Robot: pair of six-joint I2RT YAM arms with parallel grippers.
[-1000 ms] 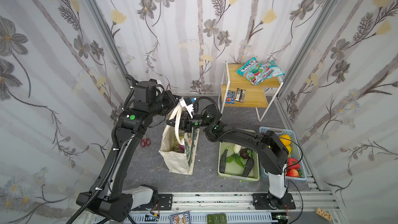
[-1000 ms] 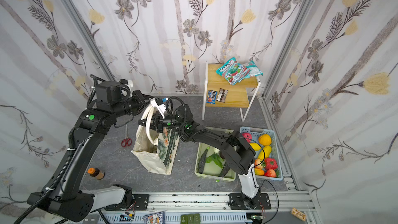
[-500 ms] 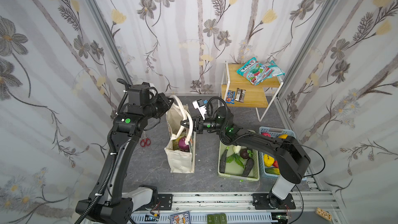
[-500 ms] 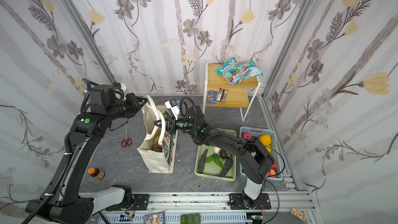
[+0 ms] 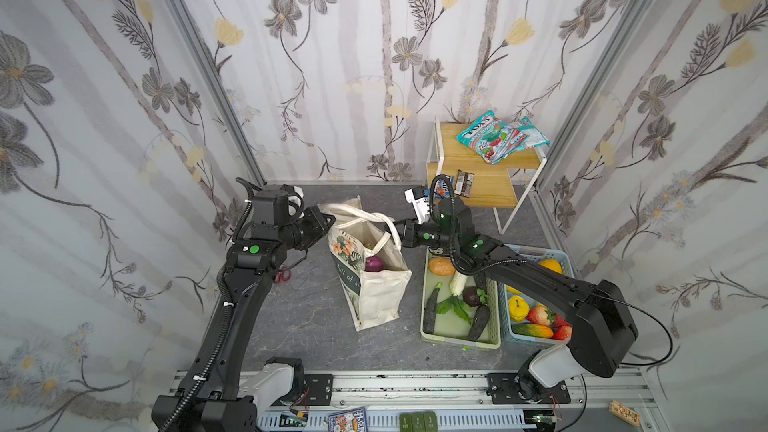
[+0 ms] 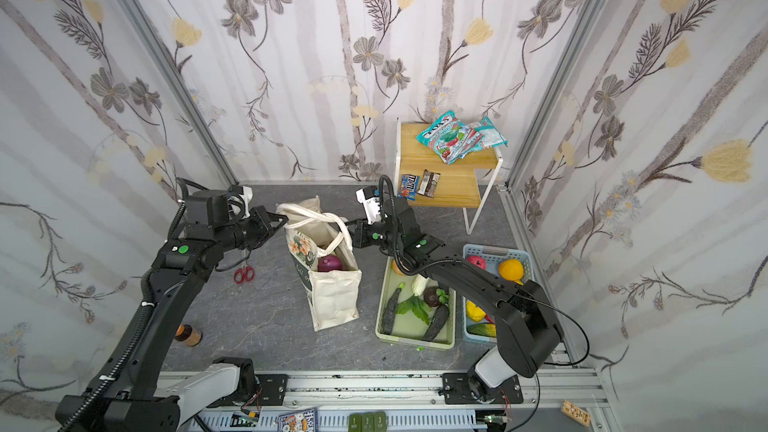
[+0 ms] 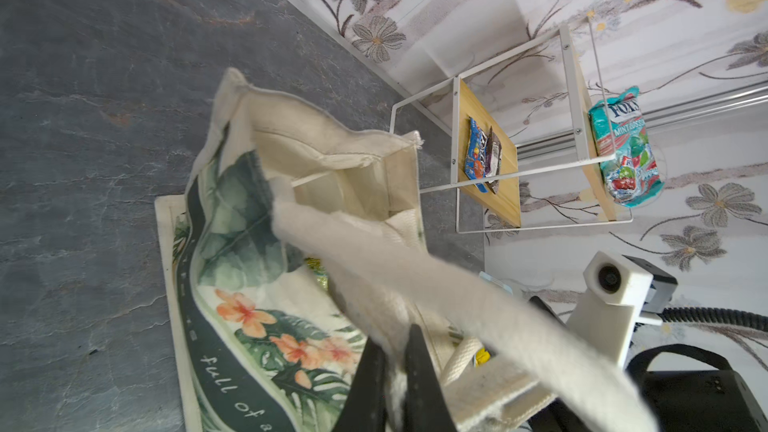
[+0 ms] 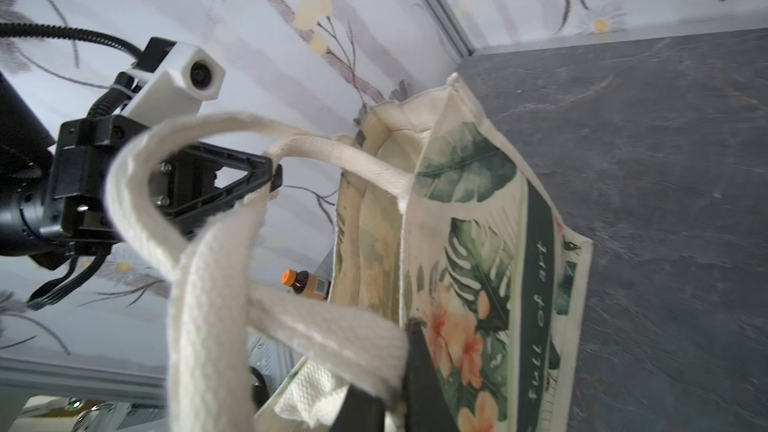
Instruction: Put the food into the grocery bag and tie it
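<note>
l hand (image 5: pixel 329 220) & r hand (image 5: pixel 399 235) moved apart, bag straps (image 5: pixel 376 216) stretched btwn.

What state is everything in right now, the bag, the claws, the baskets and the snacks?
grocery bag, upright, mouth open
strap handles, looped around each other, pulled taut
purple onion, inside the grocery bag
left gripper, shut on one of the strap handles
right gripper, shut on one of the strap handles
green basket, holding vegetables
blue basket, holding fruit
snack packets, piled on the upper shelf
candy bars, flat on the lower shelf
</note>
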